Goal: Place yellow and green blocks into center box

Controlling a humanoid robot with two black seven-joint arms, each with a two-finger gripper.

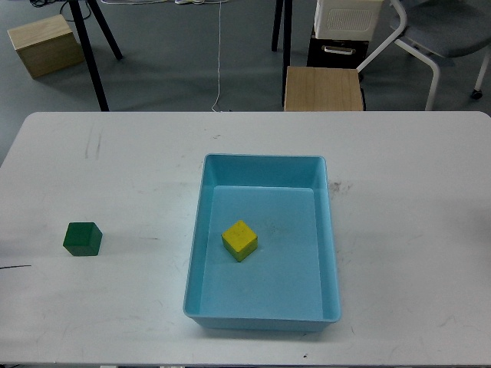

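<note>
A light-blue shallow tray stands in the middle of the white table. A bright yellow cube lies on the tray's floor, left of its middle. A dark green cube sits on the bare tabletop at the left, well apart from the tray. Neither of my grippers nor any part of my arms shows in the head view.
The white table spans the view. Beyond its far edge stand a tan wooden box at the left, a tan wooden box at the middle, black stand legs and a chair.
</note>
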